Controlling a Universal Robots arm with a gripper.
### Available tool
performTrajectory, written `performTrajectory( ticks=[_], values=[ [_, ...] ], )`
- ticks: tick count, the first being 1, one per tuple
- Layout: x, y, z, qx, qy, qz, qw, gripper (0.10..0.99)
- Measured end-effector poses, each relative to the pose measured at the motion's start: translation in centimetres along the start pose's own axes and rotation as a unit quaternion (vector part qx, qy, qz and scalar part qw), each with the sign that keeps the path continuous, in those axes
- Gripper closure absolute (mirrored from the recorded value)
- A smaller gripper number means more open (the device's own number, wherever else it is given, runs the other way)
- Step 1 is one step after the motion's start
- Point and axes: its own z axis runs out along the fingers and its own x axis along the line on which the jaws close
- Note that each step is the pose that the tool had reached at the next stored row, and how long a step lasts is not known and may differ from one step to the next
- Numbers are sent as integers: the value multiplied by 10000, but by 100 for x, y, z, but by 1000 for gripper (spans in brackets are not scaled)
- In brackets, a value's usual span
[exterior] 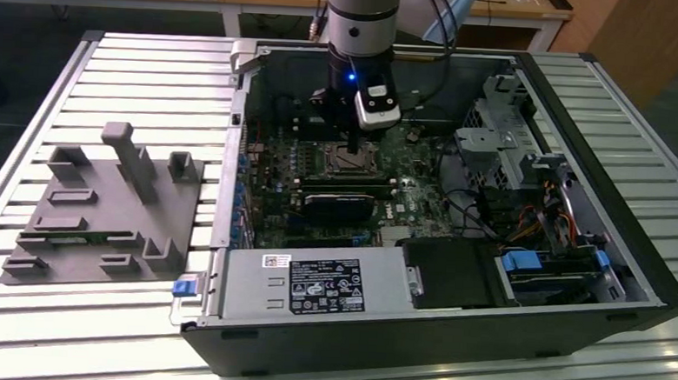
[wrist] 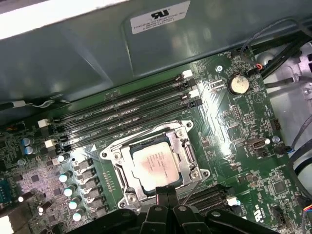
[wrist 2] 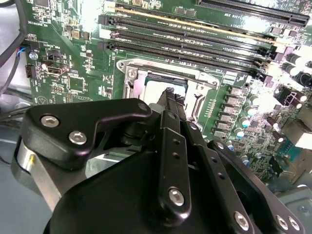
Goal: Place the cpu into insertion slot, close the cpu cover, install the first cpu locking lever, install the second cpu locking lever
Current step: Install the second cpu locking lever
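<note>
- Black gripper (wrist 2: 170,100) fingers come to a narrow point directly above the socket; I read them as drawn together with nothing between them, the tip resting at or just over the near edge of the socket frame in both wrist views.
- I judge this pose to suit pressing or hooking socket hardware, since a thin closed tip fits between the frame and the surrounding components.
- Silvery-grey cpu (wrist: 155,167) lies flat inside the insertion slot (wrist: 127,146), seated square within the rim, so placement appears done.
- Thin metal cpu cover (wrist: 187,161) lies down around the chip, its window exposing the chip's top; whether it is fully latched I cannot tell.
- A thin wire locking lever (wrist: 187,192) stands away from the socket near the fingertip, apparently not yet hooked.
- Long black memory slots (wrist: 122,114) run just beside the socket on the green board (wrist: 234,126).
- In the exterior view the arm (exterior: 359,34) reaches straight down into the open computer case (exterior: 613,283), with a grey fixture tray (exterior: 94,212) well apart at the exterior view's left.
</note>
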Motion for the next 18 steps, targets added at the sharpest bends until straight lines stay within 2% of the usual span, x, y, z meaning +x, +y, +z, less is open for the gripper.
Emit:
performTrajectory(
  ticks=[8,18],
  values=[
    [-32,-33,0,1,0,3,10000,980],
    [-105,-135,2,1,0,6,10000,980]
  ],
)
